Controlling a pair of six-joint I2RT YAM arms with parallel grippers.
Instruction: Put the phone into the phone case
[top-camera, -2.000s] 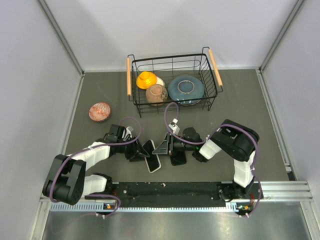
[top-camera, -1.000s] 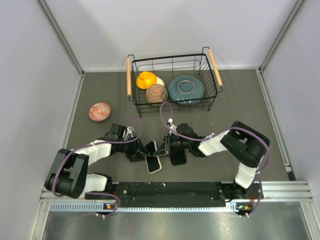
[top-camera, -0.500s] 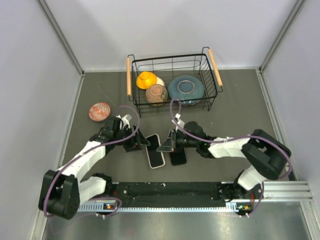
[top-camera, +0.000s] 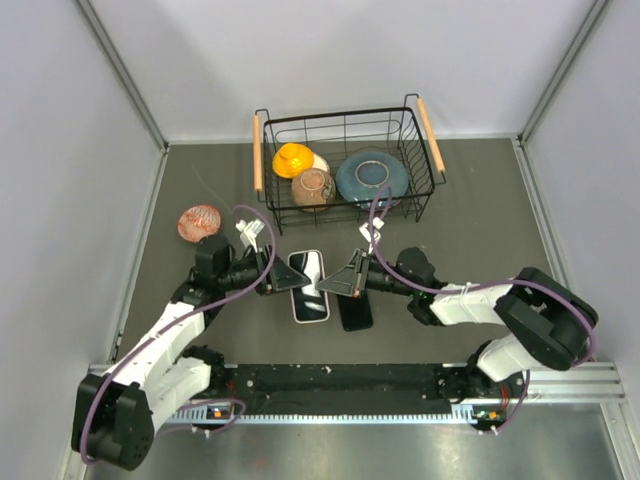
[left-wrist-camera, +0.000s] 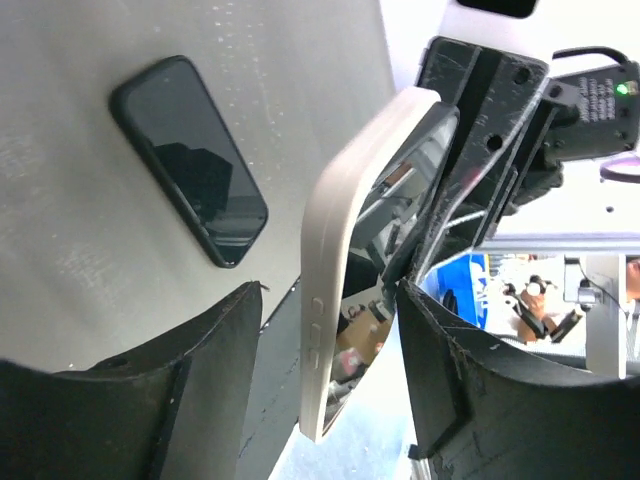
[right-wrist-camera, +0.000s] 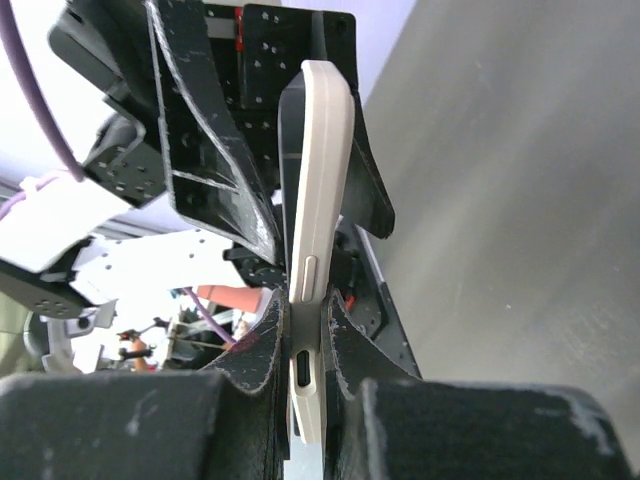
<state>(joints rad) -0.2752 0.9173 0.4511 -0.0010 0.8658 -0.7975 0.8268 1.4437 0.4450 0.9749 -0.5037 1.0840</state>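
The grey table (top-camera: 480, 220) carries a wire basket (top-camera: 340, 113) of crockery well beyond both grippers; it plays no part here.

The right gripper (top-camera: 338, 284) has its fingers pressed together on the lower end of a phone partly in a white-rimmed case (top-camera: 310, 298), holding it roughly level off the table, glossy face up. The left gripper (top-camera: 280, 280) faces it from the other side, its fingers spread wide. The phone is in the gap between them, and the left wrist view shows daylight on both sides, so I judge it is not gripping.

A dark glossy slab (top-camera: 355, 312) lies flat on the table just under and on the near side of the right gripper, apart from the phone. It is another phone, bare and black, not the case.

As for progress, the phone is lifted and held, and it is already partly in the case. The two pieces are already together, but pressing the phone fully in is still to do.

Half a second earlier the phone sat lower and nearer the arm bases. It is now raised and carried away from them, with both grippers following. The dark slab has not shifted.
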